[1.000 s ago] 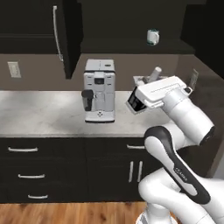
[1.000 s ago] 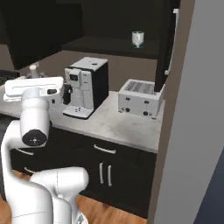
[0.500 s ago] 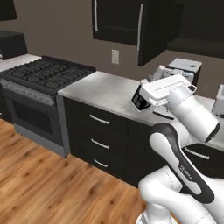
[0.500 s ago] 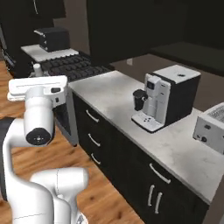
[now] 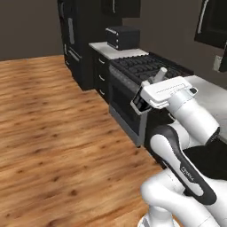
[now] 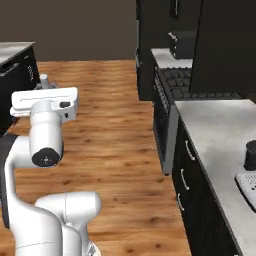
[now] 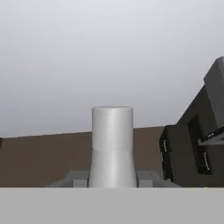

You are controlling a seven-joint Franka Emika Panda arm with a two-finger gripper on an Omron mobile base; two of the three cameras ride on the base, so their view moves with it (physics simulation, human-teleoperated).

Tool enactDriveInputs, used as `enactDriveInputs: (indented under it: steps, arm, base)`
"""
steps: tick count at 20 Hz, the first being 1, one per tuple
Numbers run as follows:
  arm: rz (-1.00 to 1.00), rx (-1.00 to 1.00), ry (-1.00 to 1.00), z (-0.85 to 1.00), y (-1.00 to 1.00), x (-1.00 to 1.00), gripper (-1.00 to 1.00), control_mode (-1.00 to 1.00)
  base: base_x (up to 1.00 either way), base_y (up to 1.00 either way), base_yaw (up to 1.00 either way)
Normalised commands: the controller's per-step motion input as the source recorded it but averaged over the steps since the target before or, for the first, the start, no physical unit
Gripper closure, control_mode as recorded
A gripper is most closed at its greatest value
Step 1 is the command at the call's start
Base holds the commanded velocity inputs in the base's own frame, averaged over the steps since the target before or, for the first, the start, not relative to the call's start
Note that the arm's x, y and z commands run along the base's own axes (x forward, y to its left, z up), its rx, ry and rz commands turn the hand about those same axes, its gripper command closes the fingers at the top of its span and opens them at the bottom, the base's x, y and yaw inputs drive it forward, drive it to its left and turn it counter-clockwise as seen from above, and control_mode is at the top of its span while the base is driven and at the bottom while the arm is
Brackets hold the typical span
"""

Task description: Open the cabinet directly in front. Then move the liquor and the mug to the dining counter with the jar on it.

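Note:
My gripper (image 5: 154,82) is shut on the liquor, held up at chest height over the wooden floor. Its narrow pale grey neck and cap (image 5: 159,74) stick out above the white hand. From the right base camera the same neck (image 6: 44,80) rises over the hand at the far left. In the hand view the neck (image 7: 112,146) stands in the middle, with a grey finger (image 7: 73,179) close on each side. A dark door of the cabinet (image 5: 212,21) with a silver bar handle shows at the top right. The mug, the jar and the dining counter are out of view.
A black stove (image 5: 146,66) and a dark box-shaped appliance (image 5: 123,36) stand along the worktop behind the arm. Tall dark cupboards (image 5: 80,40) close the far end. The marble worktop (image 6: 220,130) with dark drawer fronts runs on the right. Open wooden floor (image 5: 53,133) spreads left.
The whole picture has swung: the base has turned away from the coffee machine and cabinet toward the stove and open floor. The liquor stays in my gripper.

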Motion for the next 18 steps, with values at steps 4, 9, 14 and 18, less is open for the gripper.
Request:
enactDriveInputs:
  steps: [4,9,14,18]
  arm:
    - [0.0,0.0,0.0,0.0,0.0,0.0,1.0,1.0]
    - [0.0,0.0,0.0,0.0,0.0,0.0,1.0,1.0]
    - [0.0,0.0,0.0,0.0,0.0,0.0,1.0,1.0]
    - [0.0,0.0,0.0,0.0,0.0,0.0,1.0,1.0]
  base:
    - [-0.08,0.18,0.85]
    - [0.0,0.34,0.75]
    - [0.4,0.16,0.52]
    - [0.95,-0.24,0.16]
